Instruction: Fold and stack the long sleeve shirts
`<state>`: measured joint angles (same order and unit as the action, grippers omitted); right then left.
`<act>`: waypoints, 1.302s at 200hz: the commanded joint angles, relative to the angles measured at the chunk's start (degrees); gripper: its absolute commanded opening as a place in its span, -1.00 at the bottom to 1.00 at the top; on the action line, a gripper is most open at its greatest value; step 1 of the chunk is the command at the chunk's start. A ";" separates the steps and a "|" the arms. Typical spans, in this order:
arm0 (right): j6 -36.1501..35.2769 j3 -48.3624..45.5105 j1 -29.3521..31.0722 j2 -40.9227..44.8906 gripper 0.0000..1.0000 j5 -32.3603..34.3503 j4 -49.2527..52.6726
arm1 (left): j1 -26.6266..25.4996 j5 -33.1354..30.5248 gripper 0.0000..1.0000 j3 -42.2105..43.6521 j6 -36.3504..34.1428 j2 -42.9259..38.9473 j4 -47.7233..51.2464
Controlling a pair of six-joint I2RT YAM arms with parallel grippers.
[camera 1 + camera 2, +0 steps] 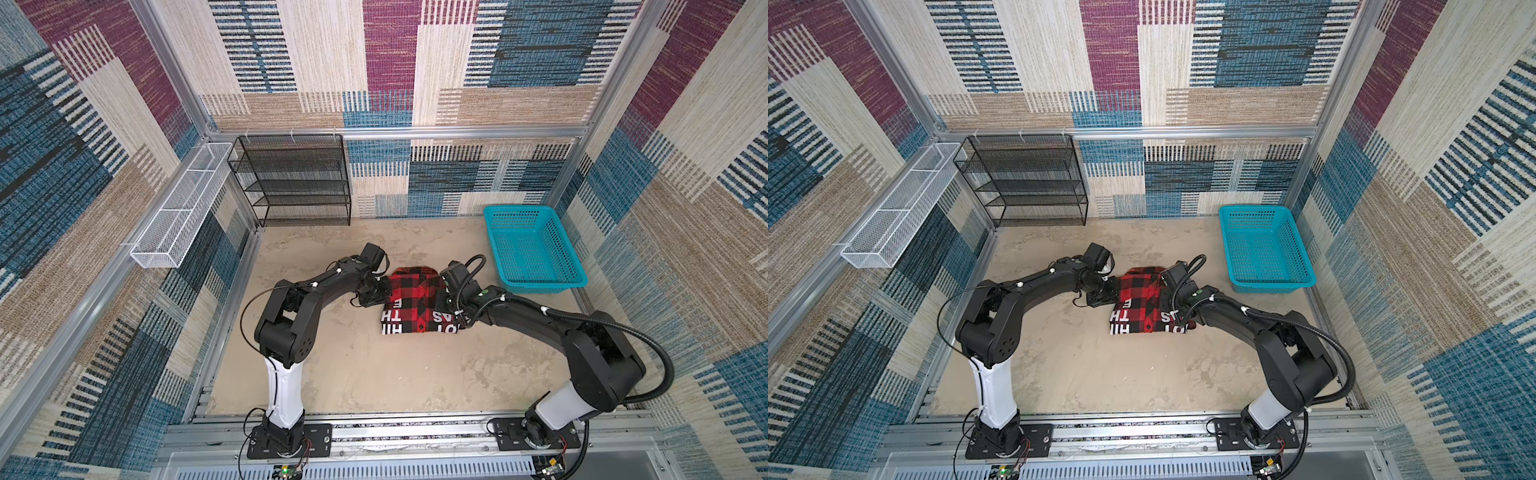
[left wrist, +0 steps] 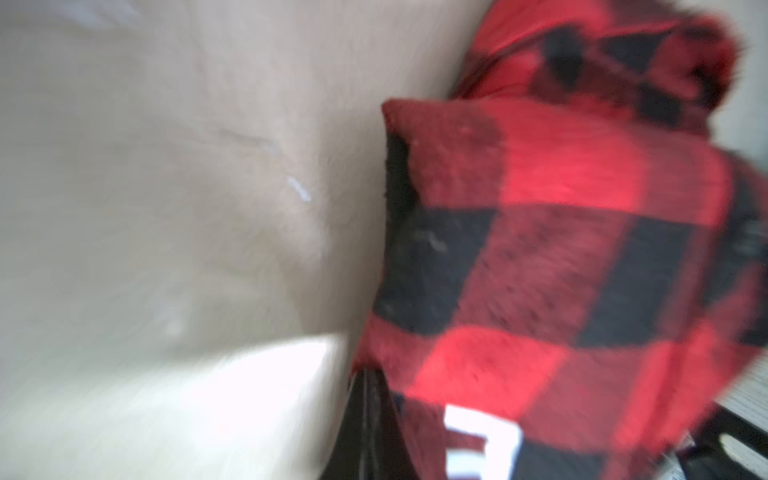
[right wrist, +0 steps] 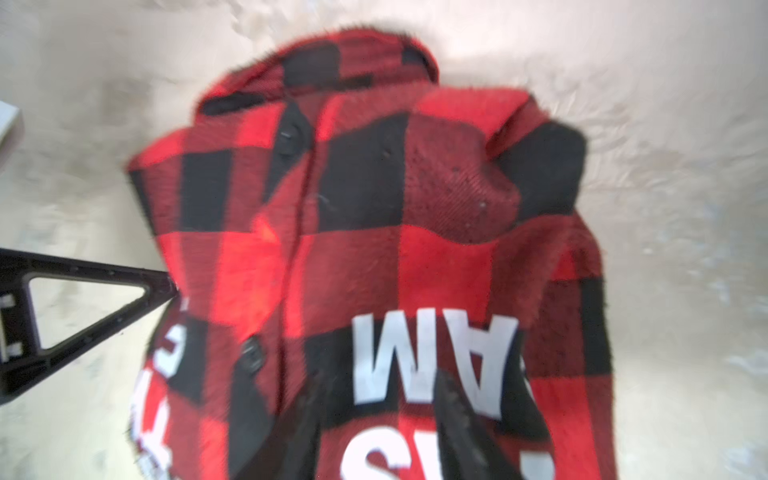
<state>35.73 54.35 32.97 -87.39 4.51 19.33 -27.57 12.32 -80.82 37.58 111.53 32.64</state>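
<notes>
Red-and-black check shows in both wrist views, so close that it blurs: the flannel shirt [image 3: 374,249] is right under my two claws. In both top views it lies on the table [image 1: 374,374] between the arms, about mid-table. It is already doubled into a compact rectangle, collar end toward the back wall and white lettering toward me.

My left claw [image 1: 380,293] sits at the shirt's left edge and is clenched. In the left wrist view the cloth edge rises toward the lens right at the dark finger, so I judge it has a pinch of that edge. The blur keeps me from saying how much cloth is in it. A pinch there makes sense, since holding one side lets the fold be carried over evenly.

My right claw [image 3: 380,378] hovers over the lettering on the shirt's right side. Its jaws stand apart with nothing bunched between them, so I read it as released and lined up to take the matching edge.

At the back right, well apart, the teal basket [image 1: 536,286] stands empty. I see only this one shirt; folding looks well along, stacking not yet begun.
</notes>
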 commanded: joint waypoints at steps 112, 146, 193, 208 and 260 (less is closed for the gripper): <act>-11.11 -3.86 -17.55 0.88 0.78 -21.79 -2.50 | -7.06 -2.59 -0.87 -13.52 0.37 4.51 6.68; -12.52 -5.65 -19.43 -3.00 0.82 -25.07 -5.18 | -7.44 -5.26 -0.93 -12.37 1.88 8.67 5.35; -14.03 -6.77 -19.70 -8.32 0.87 -28.57 -9.46 | -7.24 -11.55 -1.00 -7.57 1.45 10.38 5.24; -14.35 -6.89 -19.72 -9.48 0.89 -30.87 -10.99 | -7.06 -12.64 -1.00 -6.21 1.12 10.38 4.65; -13.89 -6.58 -19.70 -13.83 0.90 -40.37 -17.14 | -6.87 -14.11 -1.00 -4.70 0.80 10.64 3.88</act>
<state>20.75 48.21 13.15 -99.15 -30.70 0.56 -34.83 4.80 -86.52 38.76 120.38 33.19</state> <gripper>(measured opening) 0.951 0.052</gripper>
